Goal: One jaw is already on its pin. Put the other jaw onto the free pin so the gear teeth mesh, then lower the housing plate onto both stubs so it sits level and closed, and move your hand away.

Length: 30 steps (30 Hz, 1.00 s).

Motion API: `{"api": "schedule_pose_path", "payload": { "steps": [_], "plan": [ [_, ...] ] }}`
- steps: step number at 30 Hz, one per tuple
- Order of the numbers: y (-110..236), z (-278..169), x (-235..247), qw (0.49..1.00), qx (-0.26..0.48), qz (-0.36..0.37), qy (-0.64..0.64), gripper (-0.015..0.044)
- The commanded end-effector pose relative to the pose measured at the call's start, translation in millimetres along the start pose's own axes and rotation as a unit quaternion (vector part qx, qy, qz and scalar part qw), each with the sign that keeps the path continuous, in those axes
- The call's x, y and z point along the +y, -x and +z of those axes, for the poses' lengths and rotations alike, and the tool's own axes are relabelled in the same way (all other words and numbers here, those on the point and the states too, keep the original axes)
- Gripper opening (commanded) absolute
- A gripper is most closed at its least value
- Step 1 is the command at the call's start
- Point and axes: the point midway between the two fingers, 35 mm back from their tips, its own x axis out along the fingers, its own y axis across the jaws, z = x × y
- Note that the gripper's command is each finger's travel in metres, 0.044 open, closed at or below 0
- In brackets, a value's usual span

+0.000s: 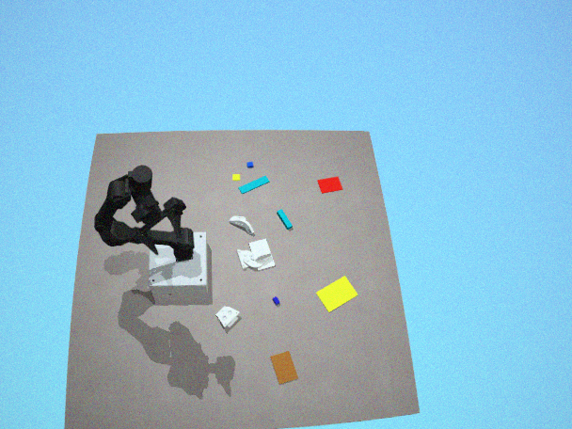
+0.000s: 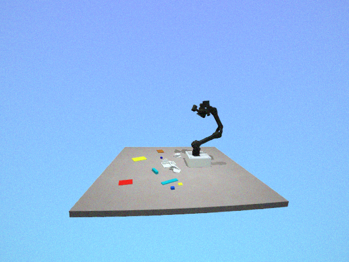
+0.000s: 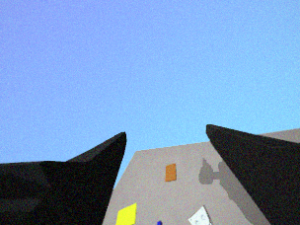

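Note:
A white base [image 1: 268,265] [image 2: 167,165] lies in front of the robot's mount, with a raised square block and a curved white jaw [image 1: 252,262] on it. The pins and teeth are too small to make out. A loose curved white jaw [image 1: 243,224] [image 2: 175,170] lies on the table beside the base. The white housing plate [image 1: 227,315] [image 2: 177,155] [image 3: 199,217], with two round holes, lies apart from both and appears tilted. My gripper [image 1: 168,243] [image 3: 165,132] is open and empty, high above the table near the robot's mount, away from all the white parts.
Teal bars [image 1: 254,184] [image 1: 284,219], a red sheet [image 1: 330,184], a yellow sheet [image 1: 337,293] and a brown sheet [image 1: 284,367] lie around the parts. Two small blue blocks [image 1: 250,165] [image 1: 276,301] and a small yellow piece [image 1: 236,177] are also there. The robot's mount [image 1: 181,293] stands left.

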Motion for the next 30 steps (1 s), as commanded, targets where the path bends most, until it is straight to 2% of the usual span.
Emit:
{"api": "schedule_pose_path", "payload": {
  "steps": [1,17,29,30],
  "plan": [
    [0.0,0.0,0.0,1.000,0.000,0.000,0.000,0.0426],
    [0.0,0.0,0.0,1.000,0.000,0.000,0.000,0.0006],
    [0.0,0.0,0.0,1.000,0.000,0.000,0.000,0.0000],
    [-0.1,-0.1,0.3,1.000,0.000,0.000,0.001,0.0026]
  ]
}}
